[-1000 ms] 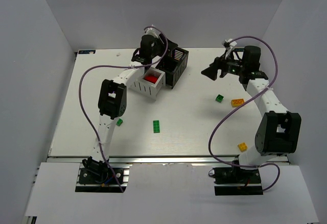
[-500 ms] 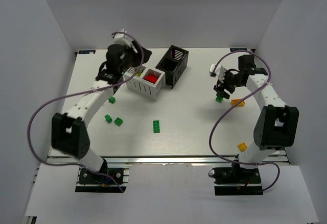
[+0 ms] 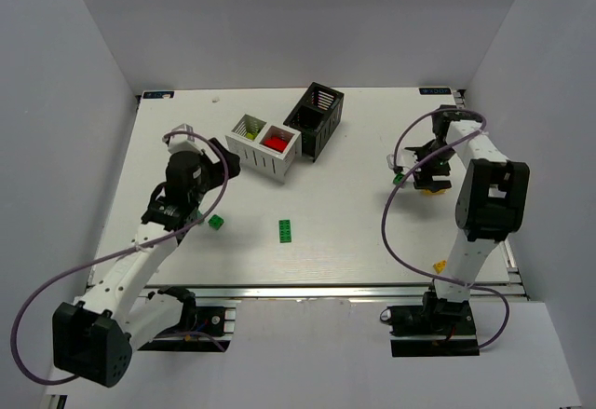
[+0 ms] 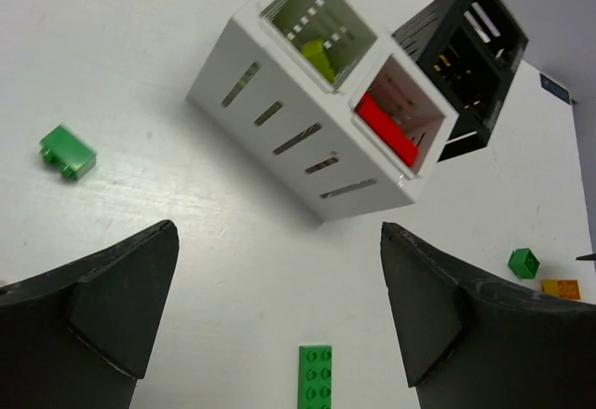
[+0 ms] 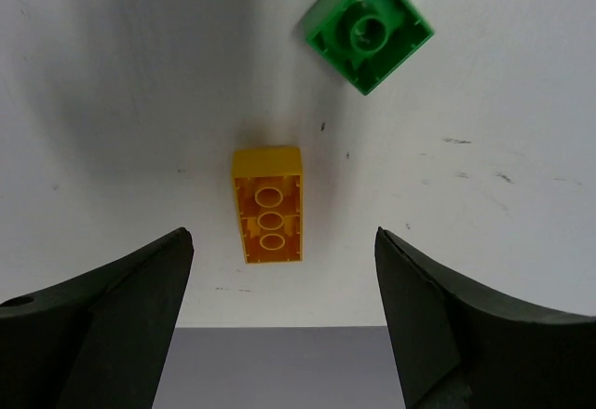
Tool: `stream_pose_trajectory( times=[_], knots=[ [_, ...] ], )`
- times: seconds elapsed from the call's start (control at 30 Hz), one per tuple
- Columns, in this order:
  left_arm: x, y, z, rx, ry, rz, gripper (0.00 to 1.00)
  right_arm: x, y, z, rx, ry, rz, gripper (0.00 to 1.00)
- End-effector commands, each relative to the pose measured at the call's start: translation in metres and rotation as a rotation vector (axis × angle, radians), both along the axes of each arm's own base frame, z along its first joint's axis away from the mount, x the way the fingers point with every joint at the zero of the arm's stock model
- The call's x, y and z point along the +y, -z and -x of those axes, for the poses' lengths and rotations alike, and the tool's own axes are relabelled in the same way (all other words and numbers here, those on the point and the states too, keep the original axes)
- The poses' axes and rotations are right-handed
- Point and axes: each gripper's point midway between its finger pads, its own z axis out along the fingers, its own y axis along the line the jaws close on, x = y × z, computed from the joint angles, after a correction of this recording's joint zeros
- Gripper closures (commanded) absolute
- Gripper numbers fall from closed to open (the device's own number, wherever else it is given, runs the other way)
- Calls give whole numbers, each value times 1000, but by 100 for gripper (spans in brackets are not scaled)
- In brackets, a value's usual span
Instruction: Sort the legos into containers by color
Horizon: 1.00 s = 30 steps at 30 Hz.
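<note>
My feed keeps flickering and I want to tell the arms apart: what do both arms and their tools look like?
They look identical. The left arm and right arm have white links and black joint housings, each with a loose purple cable looping alongside. The left tool and right tool have two matte black, wedge-shaped fingers.

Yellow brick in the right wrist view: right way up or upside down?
Upside down: the yellow brick shows its hollow underside with three round tubes, no studs.

No legible text, label, brand, number or sign on the legos (image 5: pixel 268 206), containers (image 4: pixel 279 139) or table (image 3: pixel 354 232).
</note>
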Motion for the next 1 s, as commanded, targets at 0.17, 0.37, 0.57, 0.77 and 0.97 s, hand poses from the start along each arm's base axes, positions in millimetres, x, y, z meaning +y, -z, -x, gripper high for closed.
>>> stream_pose_trajectory(
  times=[0.17, 0.37, 0.57, 0.77, 0.97],
  knots=[
    [17, 26, 31, 63, -80, 54, 2, -35, 16, -4, 56, -58, 148, 16],
    [18, 31, 35, 75, -86, 62, 2, -32, 31, -7, 71, -26, 125, 18],
    [14, 38, 33, 97, -84, 80, 2, -30, 46, -6, 88, -6, 111, 24],
    [12, 42, 33, 105, -77, 90, 2, -22, 47, -3, 94, 16, 64, 38],
    [10, 46, 33, 113, -73, 97, 2, -15, 51, 9, 113, 27, 30, 48]
  ],
)
